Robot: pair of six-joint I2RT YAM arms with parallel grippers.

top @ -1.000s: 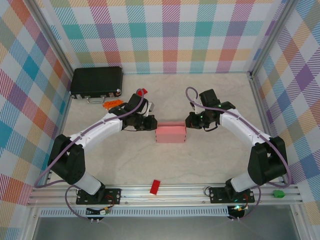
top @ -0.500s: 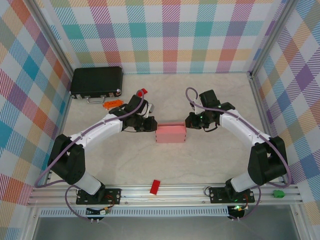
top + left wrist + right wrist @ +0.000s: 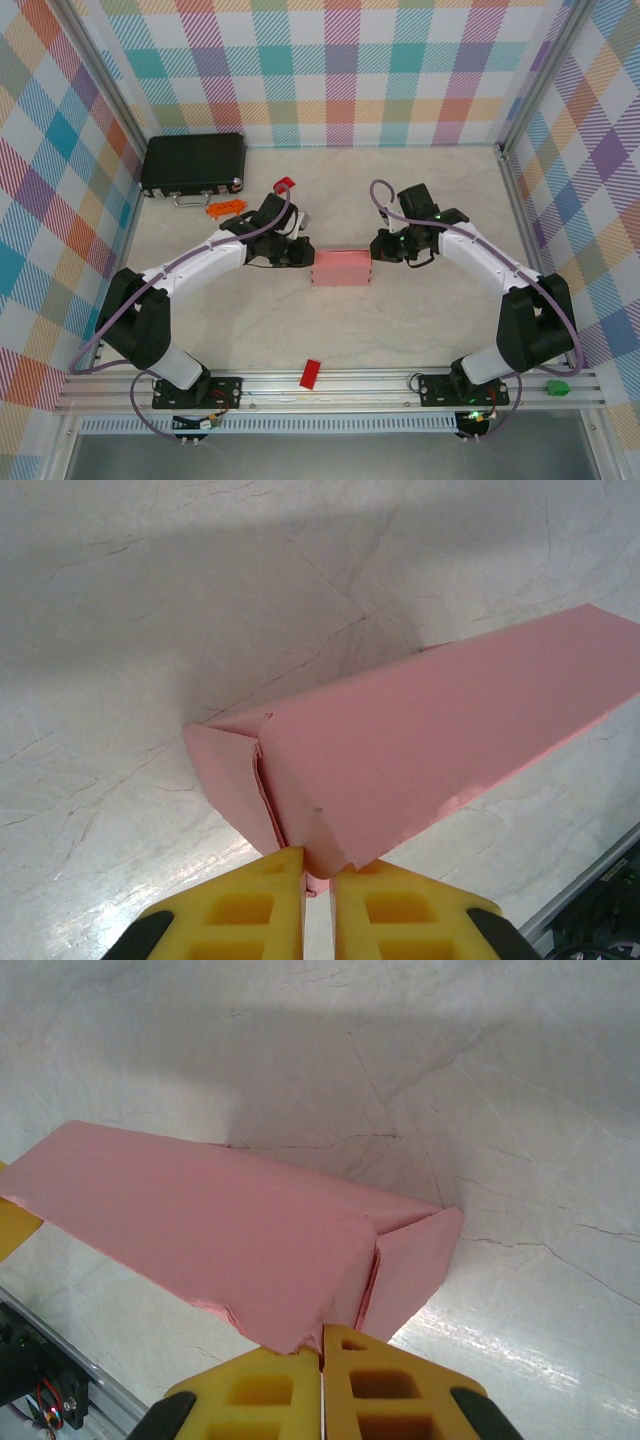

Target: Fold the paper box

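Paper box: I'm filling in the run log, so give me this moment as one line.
paper box: folded shut | left gripper: pinching left end | right gripper: pinching right end

paper box [image 3: 342, 268] in the middle of the table [image 3: 440, 190], left gripper [image 3: 306, 259] at its left end, right gripper [image 3: 375, 248] at its right end, case [image 3: 193, 163] behind-left, small block [image 3: 311, 373] in front by the rail [image 3: 380, 381]
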